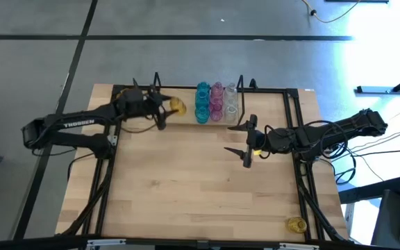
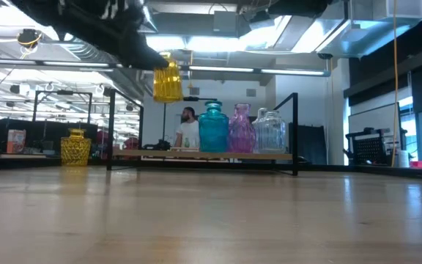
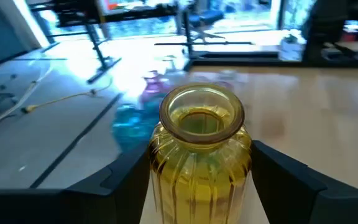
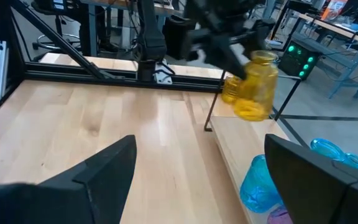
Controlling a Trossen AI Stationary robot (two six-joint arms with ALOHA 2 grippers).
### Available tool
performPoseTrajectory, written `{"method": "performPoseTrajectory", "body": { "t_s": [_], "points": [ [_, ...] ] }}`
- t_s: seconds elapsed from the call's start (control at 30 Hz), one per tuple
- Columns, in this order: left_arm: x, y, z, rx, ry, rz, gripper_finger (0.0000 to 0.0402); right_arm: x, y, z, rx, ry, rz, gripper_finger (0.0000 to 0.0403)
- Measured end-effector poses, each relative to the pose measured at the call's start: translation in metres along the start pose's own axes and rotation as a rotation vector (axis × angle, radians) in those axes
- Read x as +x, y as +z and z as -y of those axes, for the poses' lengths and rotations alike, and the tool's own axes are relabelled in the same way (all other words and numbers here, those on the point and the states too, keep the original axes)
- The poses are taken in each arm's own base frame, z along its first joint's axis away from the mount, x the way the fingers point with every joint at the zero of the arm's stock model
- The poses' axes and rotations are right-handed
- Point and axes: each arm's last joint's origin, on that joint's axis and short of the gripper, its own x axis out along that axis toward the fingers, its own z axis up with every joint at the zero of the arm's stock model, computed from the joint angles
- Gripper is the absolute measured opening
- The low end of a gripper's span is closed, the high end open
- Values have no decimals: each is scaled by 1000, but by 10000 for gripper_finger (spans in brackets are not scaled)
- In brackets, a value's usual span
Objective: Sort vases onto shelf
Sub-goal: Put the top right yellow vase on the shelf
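Vases line the shelf (image 1: 186, 114): ribbed translucent glass, teal (image 1: 203, 102), pink (image 1: 217, 101) and clear (image 1: 231, 101), bottle-shaped with narrow necks, standing in short rows on its light-wood board between black wire end frames. I see my left gripper (image 1: 169, 107) clamped on a yellow vase (image 1: 178, 106), fluted amber glass with a round flared mouth, held in the air over the shelf's bare end. My right gripper (image 1: 246, 142) waits over the table (image 1: 186, 187) with fingers spread and empty. Another yellow vase (image 1: 296, 224) stands near the table's front corner
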Motion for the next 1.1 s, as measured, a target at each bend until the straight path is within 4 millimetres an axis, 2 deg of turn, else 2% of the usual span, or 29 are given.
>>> {"method": "performPoseTrajectory", "body": {
  "t_s": [0.27, 0.57, 0.7, 0.83, 1.1],
  "points": [
    [25, 5, -58, -75, 50, -39, 241, 0, 0, 0, 0, -2, 0, 333],
    [71, -14, -106, -116, -8, -135, 241, 0, -2, 0, -9, -2, -20, 333],
    [86, -23, -119, -139, -40, -156, 241, 0, -2, 0, -8, -2, -18, 333],
    [101, -36, -121, -150, -55, -177, 241, 0, -1, 0, -5, -2, -12, 333],
    [115, -47, -125, -144, -20, -161, 241, 0, -2, 0, -8, -2, -17, 333]
  ]
}}
